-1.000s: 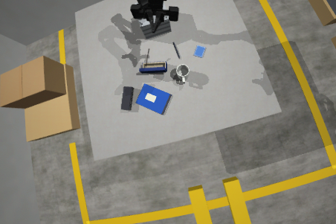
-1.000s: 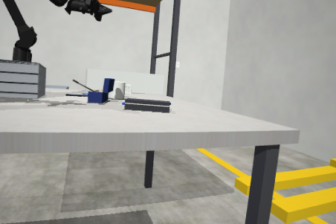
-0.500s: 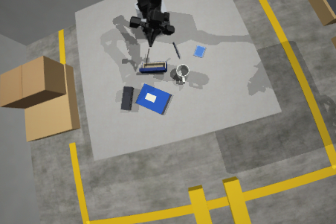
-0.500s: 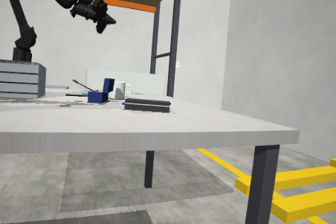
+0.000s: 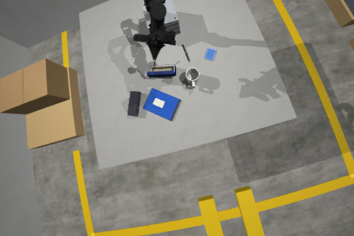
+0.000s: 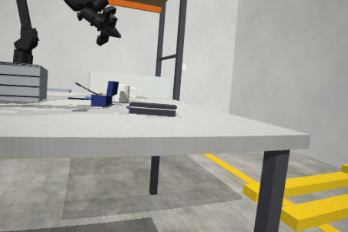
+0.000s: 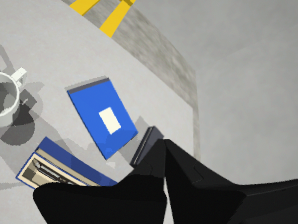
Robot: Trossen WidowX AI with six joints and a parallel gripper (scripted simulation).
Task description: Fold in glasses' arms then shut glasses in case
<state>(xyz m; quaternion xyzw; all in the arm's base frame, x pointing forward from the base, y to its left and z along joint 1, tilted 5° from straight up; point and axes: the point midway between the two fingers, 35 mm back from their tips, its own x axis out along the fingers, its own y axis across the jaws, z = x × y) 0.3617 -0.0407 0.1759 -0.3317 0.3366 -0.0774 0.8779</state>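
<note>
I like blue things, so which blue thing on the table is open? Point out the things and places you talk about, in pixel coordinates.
The blue glasses case (image 5: 161,74) (image 6: 101,100) (image 7: 75,162): its lid stands up. The blue book (image 5: 168,109) (image 6: 152,109) (image 7: 92,112) with the cream label is closed.

Gripper (image 5: 155,59) (image 6: 118,35) (image 7: 162,144): matt black, plastic-looking. Mug (image 5: 193,74) (image 6: 123,93) (image 7: 7,100), left edge of wrist view: smooth, ceramic-looking. Cartons (image 5: 46,83), left in top view: matt cardboard.

Open blue case (image 6: 101,100) beside mug (image 6: 123,93)

Black arm (image 5: 157,10) (image 6: 71,0) outstretched, its shut pincer (image 5: 155,60) (image 6: 111,39) (image 7: 162,144) angled downward in midair.
</note>
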